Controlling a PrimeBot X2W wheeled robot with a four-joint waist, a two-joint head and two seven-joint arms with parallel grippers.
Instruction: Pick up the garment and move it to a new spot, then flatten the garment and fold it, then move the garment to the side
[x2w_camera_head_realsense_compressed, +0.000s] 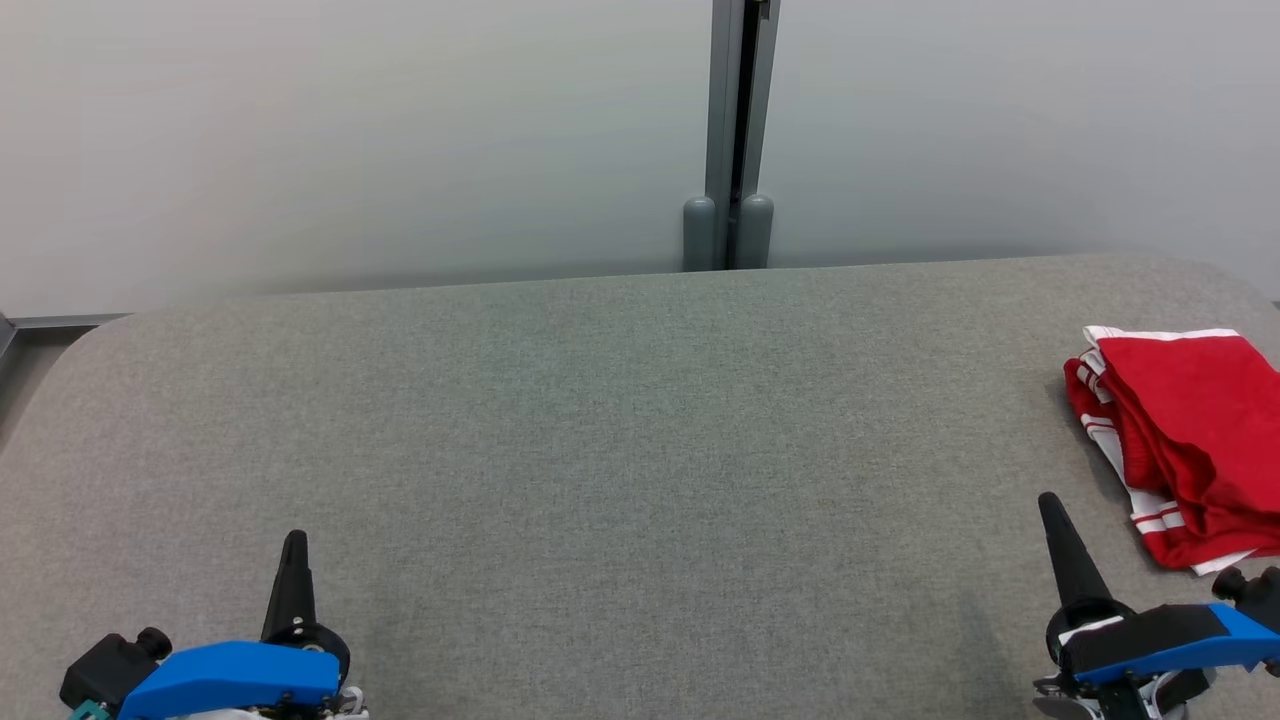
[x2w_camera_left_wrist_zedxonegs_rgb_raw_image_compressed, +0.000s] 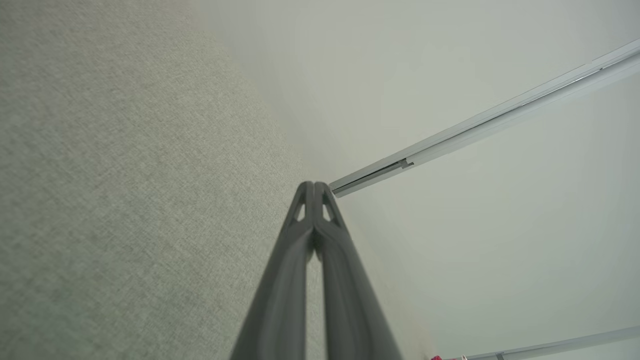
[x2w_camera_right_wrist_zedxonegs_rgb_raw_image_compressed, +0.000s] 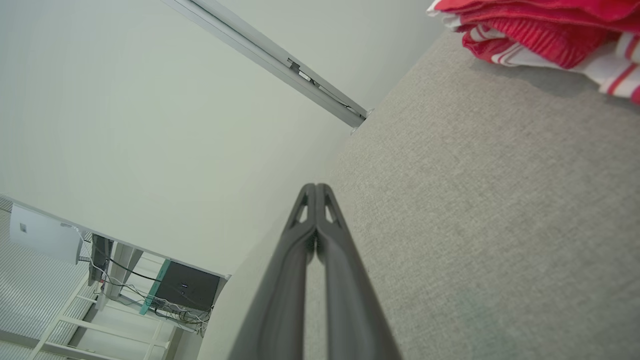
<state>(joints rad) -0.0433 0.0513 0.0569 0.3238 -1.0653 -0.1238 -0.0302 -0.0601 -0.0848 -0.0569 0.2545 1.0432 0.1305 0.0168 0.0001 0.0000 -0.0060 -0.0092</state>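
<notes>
Right now: garment (x2w_camera_head_realsense_compressed: 1185, 430), red with white stripes, lies folded in a loose stack at the far right of the grey fabric surface (x2w_camera_head_realsense_compressed: 600, 430). It is partly cut off by the head view's right edge and lies free of both arms.

Left pincer (x2w_camera_head_realsense_compressed: 294, 538) is at lower left, fingers pressed together and holding nothing, tip pointing toward the back of the surface. Right pincer (x2w_camera_head_realsense_compressed: 1047, 500) is at lower right, likewise closed and empty, near the garment's front corner but apart from it.

Right wrist view: fingers together over bare fabric, garment at upper right, away from the tips. Left wrist view: fingers together, grey fabric on one side and pale wall on the other.

Behind the surface stand pale partition panels (x2w_camera_head_realsense_compressed: 350, 140) joined by a grey post (x2w_camera_head_realsense_compressed: 735, 120).
</notes>
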